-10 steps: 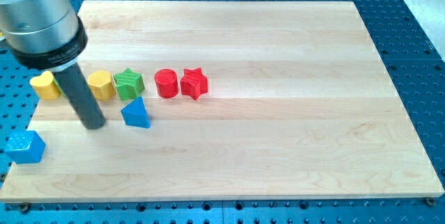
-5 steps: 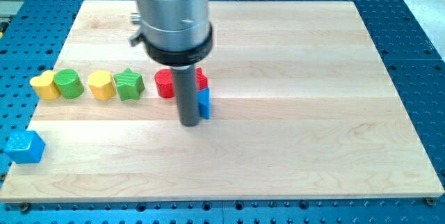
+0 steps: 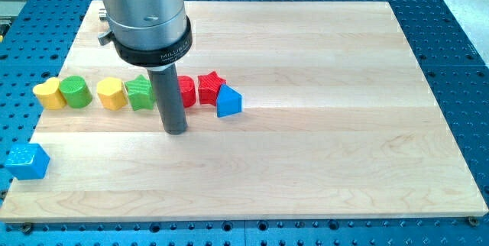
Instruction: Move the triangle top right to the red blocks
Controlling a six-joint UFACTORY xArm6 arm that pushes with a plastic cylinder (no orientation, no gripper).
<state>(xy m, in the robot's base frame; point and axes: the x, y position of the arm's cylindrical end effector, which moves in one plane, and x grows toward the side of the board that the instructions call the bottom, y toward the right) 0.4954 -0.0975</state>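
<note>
The blue triangle (image 3: 228, 101) lies on the wooden board, touching the lower right side of the red star (image 3: 212, 88). The red round block (image 3: 186, 92) sits left of the star and is partly hidden by my rod. My tip (image 3: 176, 131) rests on the board below the red round block and to the left of the blue triangle, apart from it.
A row runs along the view's left: yellow heart (image 3: 50, 93), green round block (image 3: 74, 92), yellow block (image 3: 111, 93), green star (image 3: 140, 93). A blue block (image 3: 28, 160) sits at the board's (image 3: 321, 154) lower left edge.
The blue triangle was pushed right and up from below the green star to beside the red star. My tip has since drawn back to the left, away from it.
</note>
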